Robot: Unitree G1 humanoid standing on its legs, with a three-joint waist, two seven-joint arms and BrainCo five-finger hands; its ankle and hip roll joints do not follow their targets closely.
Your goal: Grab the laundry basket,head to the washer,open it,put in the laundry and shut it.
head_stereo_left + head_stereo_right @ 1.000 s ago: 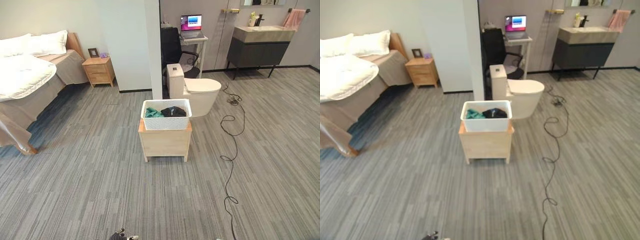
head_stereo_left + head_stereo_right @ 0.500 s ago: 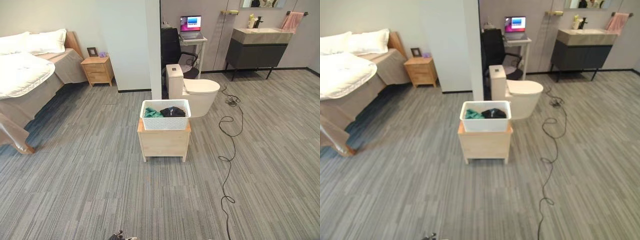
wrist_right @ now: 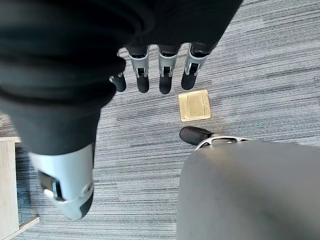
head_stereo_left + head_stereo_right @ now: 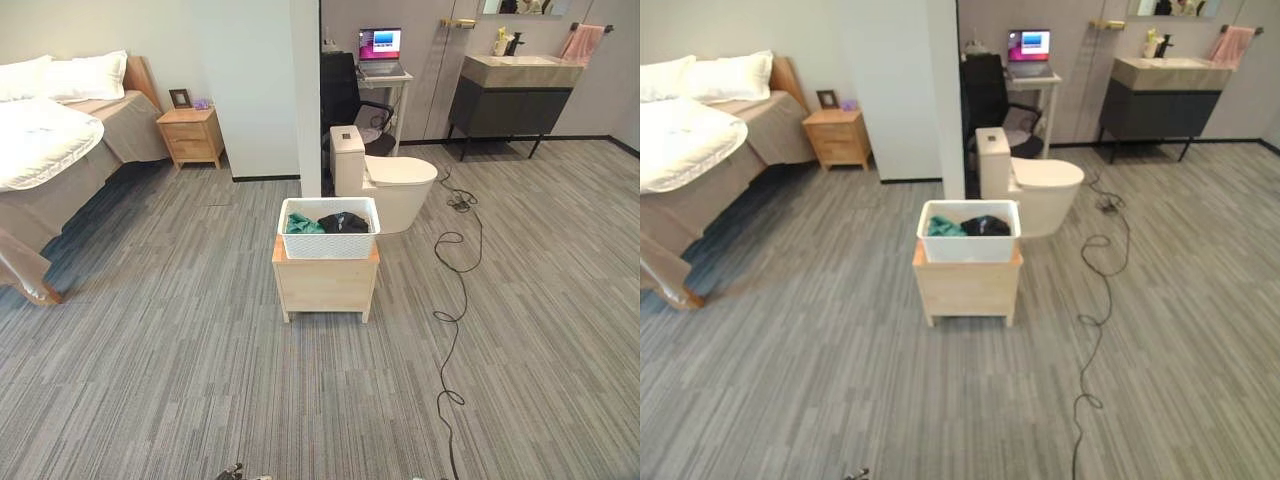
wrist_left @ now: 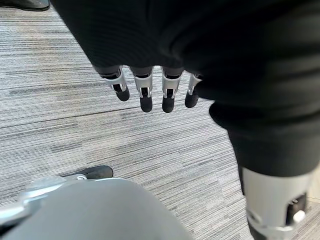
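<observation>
Left eye view: laundry basket (image 4: 329, 229) on small wooden table (image 4: 324, 285), clothes inside. Left hand (image 5: 150, 85) and right hand (image 3: 155, 70) fingers relaxed, empty, over floor.

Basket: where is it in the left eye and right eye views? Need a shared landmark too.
Left eye view: basket near the centre, on a wooden stand.
Right eye view: basket near the centre, on the same stand.
Shared landmark: the toilet, just behind the basket and to its right.
</observation>
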